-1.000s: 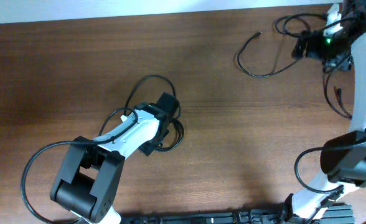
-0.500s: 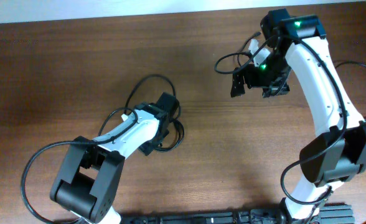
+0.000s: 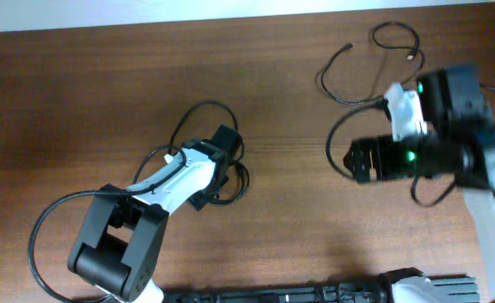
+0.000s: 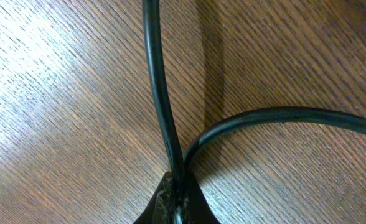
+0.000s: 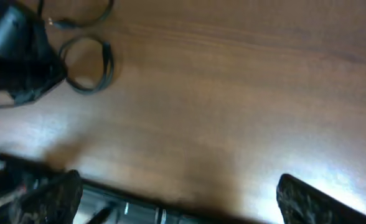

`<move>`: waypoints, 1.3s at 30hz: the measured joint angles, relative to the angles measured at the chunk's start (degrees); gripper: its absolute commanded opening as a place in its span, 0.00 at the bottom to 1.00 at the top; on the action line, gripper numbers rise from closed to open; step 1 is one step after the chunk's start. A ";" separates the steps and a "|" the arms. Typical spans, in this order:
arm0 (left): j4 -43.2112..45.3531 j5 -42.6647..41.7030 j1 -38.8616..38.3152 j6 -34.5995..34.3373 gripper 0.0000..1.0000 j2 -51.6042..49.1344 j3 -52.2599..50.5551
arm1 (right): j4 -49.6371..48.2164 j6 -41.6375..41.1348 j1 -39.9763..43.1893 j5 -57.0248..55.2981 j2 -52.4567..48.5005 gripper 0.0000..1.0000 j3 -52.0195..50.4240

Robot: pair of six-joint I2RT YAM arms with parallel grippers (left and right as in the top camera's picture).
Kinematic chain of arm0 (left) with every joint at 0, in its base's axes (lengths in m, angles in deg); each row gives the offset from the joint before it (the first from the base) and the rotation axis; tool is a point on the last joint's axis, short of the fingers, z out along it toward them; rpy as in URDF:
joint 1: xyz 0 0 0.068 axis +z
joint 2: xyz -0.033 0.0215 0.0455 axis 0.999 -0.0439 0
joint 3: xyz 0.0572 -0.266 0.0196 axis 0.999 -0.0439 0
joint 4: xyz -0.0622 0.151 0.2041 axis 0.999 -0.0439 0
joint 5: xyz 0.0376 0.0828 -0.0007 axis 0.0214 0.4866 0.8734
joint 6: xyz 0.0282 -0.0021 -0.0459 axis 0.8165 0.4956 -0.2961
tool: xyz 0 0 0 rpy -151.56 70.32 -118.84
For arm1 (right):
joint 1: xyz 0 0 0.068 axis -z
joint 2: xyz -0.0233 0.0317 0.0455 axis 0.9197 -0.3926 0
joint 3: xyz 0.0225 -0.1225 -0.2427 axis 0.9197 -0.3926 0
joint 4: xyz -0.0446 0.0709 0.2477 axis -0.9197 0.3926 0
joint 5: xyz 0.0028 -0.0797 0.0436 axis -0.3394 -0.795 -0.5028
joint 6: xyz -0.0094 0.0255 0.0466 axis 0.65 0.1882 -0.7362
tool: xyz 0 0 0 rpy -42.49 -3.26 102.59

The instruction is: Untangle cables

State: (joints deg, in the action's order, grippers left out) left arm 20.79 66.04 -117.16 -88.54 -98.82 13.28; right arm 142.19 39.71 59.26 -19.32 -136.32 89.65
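The right gripper (image 3: 354, 160) has swung down toward three o'clock, fingers spread wide and empty. The left gripper (image 4: 175, 200) pinches one cable (image 4: 160, 93) near centre; one loose cable lies at one o'clock.

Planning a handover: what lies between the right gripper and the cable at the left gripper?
Only bare table before the cable, per the overhead view.

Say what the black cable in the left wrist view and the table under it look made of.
The cable: probably rubber or plastic sheath; smooth black, faintly shiny. The table: wood or wood-look laminate; brown, fine grain lines, glare suggests semi-gloss.
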 measured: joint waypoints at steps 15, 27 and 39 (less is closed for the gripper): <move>-1.66 -3.21 -0.17 15.04 0.46 20.76 4.59 | -31.28 -8.37 0.00 26.56 -1.16 0.99 -44.13; -9.14 15.06 -0.22 16.11 0.99 36.96 4.79 | -50.77 -8.28 -14.53 32.48 -11.06 0.99 -44.35; -17.25 8.61 28.00 14.71 0.99 36.96 4.81 | -89.57 -12.22 -43.98 0.17 -25.03 0.79 -42.03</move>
State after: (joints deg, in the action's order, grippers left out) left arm 3.55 74.65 -89.16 -73.83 -61.86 18.09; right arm 52.62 27.49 15.29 -19.15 -161.35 47.61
